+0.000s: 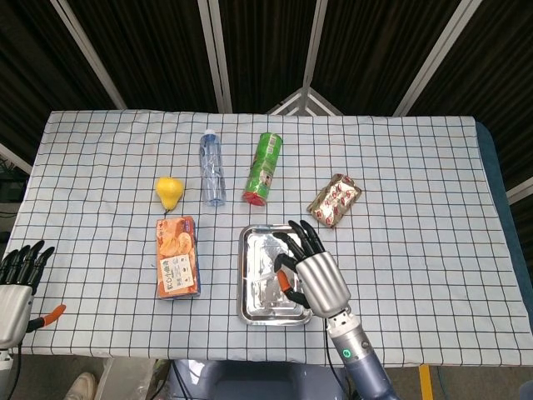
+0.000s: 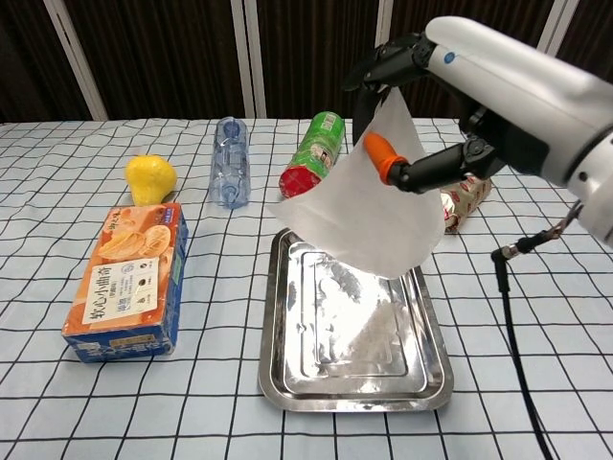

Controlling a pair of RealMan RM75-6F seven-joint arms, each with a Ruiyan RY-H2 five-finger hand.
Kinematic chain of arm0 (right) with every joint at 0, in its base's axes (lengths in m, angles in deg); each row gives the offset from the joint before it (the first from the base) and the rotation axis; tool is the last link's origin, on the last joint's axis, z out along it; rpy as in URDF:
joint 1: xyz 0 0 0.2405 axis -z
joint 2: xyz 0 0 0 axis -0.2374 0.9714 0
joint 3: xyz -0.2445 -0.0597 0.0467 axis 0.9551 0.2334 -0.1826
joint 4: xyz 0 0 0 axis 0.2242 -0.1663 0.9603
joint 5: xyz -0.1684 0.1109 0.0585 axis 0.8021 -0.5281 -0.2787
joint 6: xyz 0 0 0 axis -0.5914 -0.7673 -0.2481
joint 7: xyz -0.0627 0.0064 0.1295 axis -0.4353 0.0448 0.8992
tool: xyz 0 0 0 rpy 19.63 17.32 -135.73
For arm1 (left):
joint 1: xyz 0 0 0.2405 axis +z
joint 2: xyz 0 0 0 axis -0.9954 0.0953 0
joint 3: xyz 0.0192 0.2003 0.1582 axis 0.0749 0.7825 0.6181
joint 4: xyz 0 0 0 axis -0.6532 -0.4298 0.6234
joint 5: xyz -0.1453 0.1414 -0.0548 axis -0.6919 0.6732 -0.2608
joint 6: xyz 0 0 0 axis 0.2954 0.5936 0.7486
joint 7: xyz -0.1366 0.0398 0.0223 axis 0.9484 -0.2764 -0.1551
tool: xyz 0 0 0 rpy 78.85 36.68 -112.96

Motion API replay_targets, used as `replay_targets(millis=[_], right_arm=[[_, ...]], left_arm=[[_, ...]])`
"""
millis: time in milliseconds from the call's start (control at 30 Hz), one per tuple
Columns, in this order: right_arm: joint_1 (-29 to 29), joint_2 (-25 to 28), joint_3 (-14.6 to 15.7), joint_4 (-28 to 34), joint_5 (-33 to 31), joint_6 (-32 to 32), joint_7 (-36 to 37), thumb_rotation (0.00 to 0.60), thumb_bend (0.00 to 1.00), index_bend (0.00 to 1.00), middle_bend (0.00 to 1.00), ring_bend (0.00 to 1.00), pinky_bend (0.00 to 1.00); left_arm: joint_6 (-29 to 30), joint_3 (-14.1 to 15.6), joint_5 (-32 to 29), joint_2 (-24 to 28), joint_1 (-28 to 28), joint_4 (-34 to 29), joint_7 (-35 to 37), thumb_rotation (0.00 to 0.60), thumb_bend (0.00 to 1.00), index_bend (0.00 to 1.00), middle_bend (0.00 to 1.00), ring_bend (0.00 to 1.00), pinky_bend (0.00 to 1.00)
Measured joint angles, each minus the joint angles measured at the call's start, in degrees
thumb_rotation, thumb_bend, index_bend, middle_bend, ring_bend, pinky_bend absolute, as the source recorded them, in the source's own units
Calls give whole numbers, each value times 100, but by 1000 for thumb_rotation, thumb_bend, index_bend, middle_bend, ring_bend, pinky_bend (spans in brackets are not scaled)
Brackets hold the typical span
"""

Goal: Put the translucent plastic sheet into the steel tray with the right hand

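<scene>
The right robot hand (image 2: 407, 105) grasps the translucent plastic sheet (image 2: 369, 206) near its top corner, fingers closed on it. The sheet hangs clear in the air directly above the rectangular steel tray (image 2: 287, 383), its lower edge just above the tray floor and apparently not touching. The left robot hand (image 1: 18, 279) rests idle far to the left of the tray, fingers extended and grasping nothing.

Assessment: the carry step is in hand and the release is not yet done. The next move calls for lowering the sheet so that it settles flat inside the rim before the fingers let go.

Clearances, taken from the tray: the red-and-silver foil snack packet (image 1: 335, 200) lies just beyond its far right corner; the green cylindrical can (image 2: 313, 157) lies on its side just behind; the clear plastic water bottle (image 2: 229, 160) and yellow pear (image 2: 150, 178) lie further left behind; the orange biscuit box (image 2: 128, 280) lies to the left, well apart. The checked table (image 2: 536, 383) to the right offers open room for withdrawing.
</scene>
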State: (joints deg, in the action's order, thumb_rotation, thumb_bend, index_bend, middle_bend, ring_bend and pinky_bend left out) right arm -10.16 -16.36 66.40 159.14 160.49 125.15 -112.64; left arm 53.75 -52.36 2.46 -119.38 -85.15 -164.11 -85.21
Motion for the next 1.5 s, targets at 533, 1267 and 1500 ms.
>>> replay_targets(millis=[533, 1267, 1500], right_arm=[[-154, -539, 113, -482, -270, 57, -275, 600, 618, 587, 222, 16, 0], [-457, -961, -294, -878, -362, 96, -34, 600, 618, 587, 222, 16, 0], [-465, -1030, -323, -878, -466, 190, -30, 600, 618, 587, 222, 16, 0]], left_arm=[[-9, 14, 22, 13, -11, 5, 28, 600, 65, 0, 0, 0, 0], [-24, 9, -2, 14, -20, 3, 43, 600, 65, 0, 0, 0, 0], [-88, 1, -38, 14, -48, 14, 41, 600, 65, 0, 0, 0, 0]])
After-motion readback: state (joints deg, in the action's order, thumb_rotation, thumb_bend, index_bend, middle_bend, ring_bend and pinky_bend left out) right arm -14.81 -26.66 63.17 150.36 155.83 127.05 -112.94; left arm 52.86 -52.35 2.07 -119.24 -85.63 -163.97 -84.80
